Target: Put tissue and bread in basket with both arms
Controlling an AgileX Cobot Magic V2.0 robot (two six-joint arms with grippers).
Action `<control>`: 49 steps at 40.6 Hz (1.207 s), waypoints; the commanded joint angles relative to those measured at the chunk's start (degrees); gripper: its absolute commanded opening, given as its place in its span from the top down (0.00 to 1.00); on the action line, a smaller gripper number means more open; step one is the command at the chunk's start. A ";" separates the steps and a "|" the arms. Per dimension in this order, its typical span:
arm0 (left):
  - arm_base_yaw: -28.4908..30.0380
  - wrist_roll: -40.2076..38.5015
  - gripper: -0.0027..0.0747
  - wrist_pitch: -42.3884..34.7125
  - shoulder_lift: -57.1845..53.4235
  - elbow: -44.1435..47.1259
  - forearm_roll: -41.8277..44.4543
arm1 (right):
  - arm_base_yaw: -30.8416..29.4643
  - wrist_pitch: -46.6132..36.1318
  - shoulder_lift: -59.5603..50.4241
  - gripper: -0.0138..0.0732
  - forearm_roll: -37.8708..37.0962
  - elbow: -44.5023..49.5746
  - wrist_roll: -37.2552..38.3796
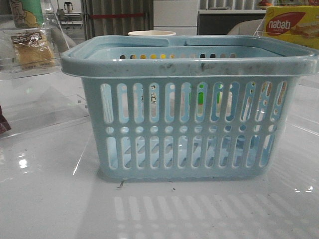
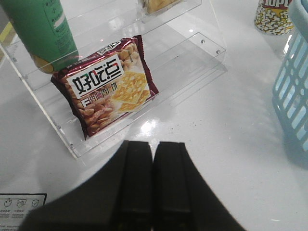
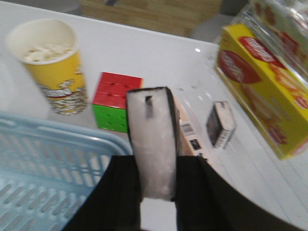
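With the right hand [image 3: 156, 192] clamped on the tissue pack [image 3: 151, 144] at the basket [image 1: 189, 62] rim, centre frame, an early release would drop it outside, while the left hand [image 2: 153, 192], fingers together, is empty, far from the upper-left bread [image 1: 31, 49].

Matte black fingers [image 2: 137, 183] — flat, squared, seamed
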 commanded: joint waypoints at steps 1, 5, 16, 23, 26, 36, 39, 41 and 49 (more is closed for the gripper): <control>-0.06 -0.15 0.85 -4.67 0.42 -1.79 0.06 | 5.34 -0.72 -3.65 0.59 0.30 -2.03 -1.04; -0.06 -0.15 0.85 -4.81 0.42 -1.79 0.06 | 10.32 2.49 -3.45 0.59 1.06 -1.80 -1.04; -0.06 -0.15 0.85 -5.88 0.42 -1.79 0.06 | 18.53 0.23 2.19 0.59 3.74 3.99 -1.04; -0.06 -0.15 0.85 -5.78 0.42 -1.79 0.06 | 18.53 -0.76 8.30 0.42 4.48 4.15 -1.04; -0.06 -0.15 0.85 -5.78 0.42 -1.79 0.06 | 18.47 -1.96 10.46 0.28 4.48 4.15 -1.04; -0.06 -0.15 0.85 -5.78 0.42 -1.79 0.06 | 18.47 -3.23 9.55 0.13 3.89 4.15 -1.04; -0.06 -0.15 0.85 -5.89 0.42 -1.79 0.06 | 18.67 -2.23 7.32 0.13 3.89 4.23 -1.04; -0.06 -0.15 0.84 -5.89 0.42 -1.79 0.06 | 19.14 -1.88 5.17 0.13 3.60 4.89 -1.09; -0.06 -0.15 0.56 -8.04 0.48 -1.79 0.06 | 20.62 -1.62 -5.70 0.13 3.13 11.36 -1.09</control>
